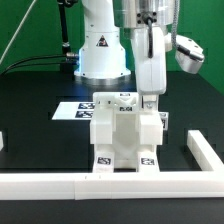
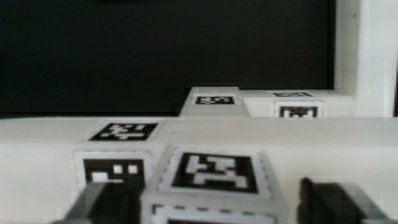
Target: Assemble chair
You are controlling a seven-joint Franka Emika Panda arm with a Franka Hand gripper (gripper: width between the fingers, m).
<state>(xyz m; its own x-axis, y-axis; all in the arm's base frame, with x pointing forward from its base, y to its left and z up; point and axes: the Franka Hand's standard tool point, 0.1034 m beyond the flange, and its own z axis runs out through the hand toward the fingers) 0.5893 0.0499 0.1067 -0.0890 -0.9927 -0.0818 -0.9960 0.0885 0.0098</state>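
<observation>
One small matte white blocky plastic chair (image 1: 122, 132), its pieces already joined into a single boxy assembly, stands upright near the middle of the black worktop (image 1: 35, 130), on the near side of the robot's white base (image 1: 100, 50). In the exterior view at least four small black-and-white square tags show on it: two low on its near face, one on top and one on the side toward the exterior view's right. One thin flat white marker board (image 1: 72, 109) lies flat just behind the chair, toward the exterior view's left. One long low white L-shaped border rail (image 1: 60, 185) runs along the near edge of the worktop and turns toward the far side at the exterior view's right. The single white arm (image 1: 150, 60) reaches down at the far right corner of the chair, with its claw (image 1: 150, 102) at the chair's top. In the wrist view the claw (image 2: 214, 202) is mostly closed: its two dark fingers (image 2: 98, 200) stand either side of a tagged white chair part (image 2: 214, 170), gripping it.
</observation>
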